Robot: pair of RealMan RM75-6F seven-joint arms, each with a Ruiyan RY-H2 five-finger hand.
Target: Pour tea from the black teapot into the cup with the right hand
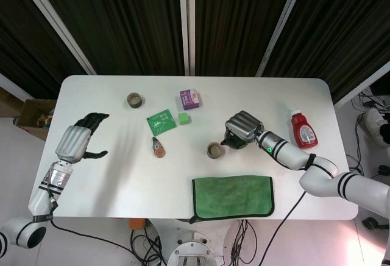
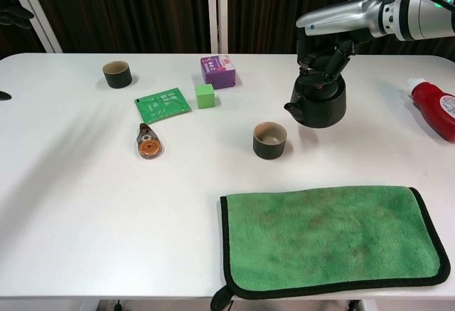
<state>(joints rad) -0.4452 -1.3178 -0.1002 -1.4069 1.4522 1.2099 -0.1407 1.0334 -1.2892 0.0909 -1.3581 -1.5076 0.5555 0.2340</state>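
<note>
Overhead, right hand [image 1: 242, 125] hides black teapot [image 2: 317, 101], chest view shows spout facing cup [image 2: 270, 140]

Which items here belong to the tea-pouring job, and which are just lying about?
Job: teapot, held by the right robot hand; cup near its spout.

Lying about: second cup, purple box, green cube, green packet, correction tape, green cloth, red bottle.
</note>
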